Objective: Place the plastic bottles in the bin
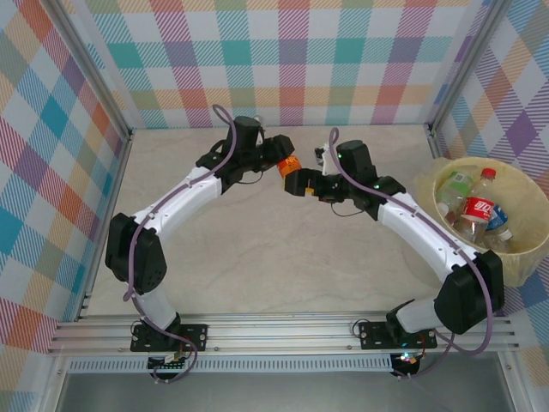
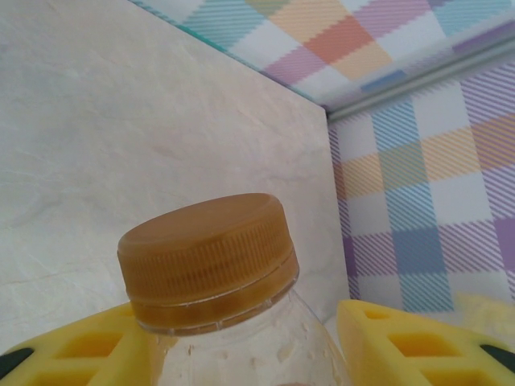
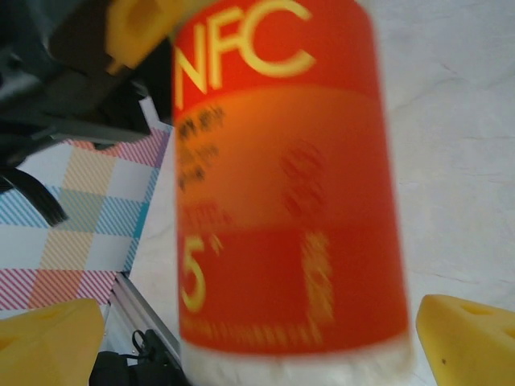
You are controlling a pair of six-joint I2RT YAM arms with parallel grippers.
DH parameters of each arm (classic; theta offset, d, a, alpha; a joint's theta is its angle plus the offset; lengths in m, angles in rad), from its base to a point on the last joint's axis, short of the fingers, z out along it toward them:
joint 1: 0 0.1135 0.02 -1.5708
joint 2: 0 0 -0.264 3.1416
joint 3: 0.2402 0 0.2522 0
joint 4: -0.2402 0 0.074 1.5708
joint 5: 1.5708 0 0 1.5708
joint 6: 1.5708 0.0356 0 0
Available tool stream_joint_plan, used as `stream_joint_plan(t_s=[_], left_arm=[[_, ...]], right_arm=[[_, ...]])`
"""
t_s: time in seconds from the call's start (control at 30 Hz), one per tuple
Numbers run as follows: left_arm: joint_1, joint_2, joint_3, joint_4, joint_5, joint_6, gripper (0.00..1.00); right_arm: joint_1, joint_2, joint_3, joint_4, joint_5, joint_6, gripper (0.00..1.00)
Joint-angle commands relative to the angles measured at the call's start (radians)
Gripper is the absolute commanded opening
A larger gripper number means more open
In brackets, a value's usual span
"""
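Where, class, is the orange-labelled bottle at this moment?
In the top view, the orange-labelled bottle is over the table's far middle, gripped by the left pincer, the open right pincer around it, left of the bin.

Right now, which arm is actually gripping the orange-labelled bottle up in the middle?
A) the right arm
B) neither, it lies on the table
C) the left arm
C: the left gripper pinches the bottle just below its cap, while the right gripper stands wide open on either side of it.
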Motion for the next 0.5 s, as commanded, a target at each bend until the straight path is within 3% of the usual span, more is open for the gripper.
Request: stream_joint_plan(t_s=[0.0, 0.3, 0.47], left_arm=[[-0.006, -0.052, -0.022, 0.076, 0.099, 0.048, 0.51], [-0.014, -0.072, -0.032, 0.104, 0.167, 0.056, 0.51], [-0.016, -0.073, -0.034, 0.116, 0.185, 0.049, 0.51]], right_arm=[[0.009, 0.018, 0.023, 0.084, 0.02, 0.027, 1.0], [0.015, 0.019, -0.008, 0.173, 0.037, 0.055, 0.99], [0.017, 0.02, -0.013, 0.177, 0.061, 0.057, 0.82]])
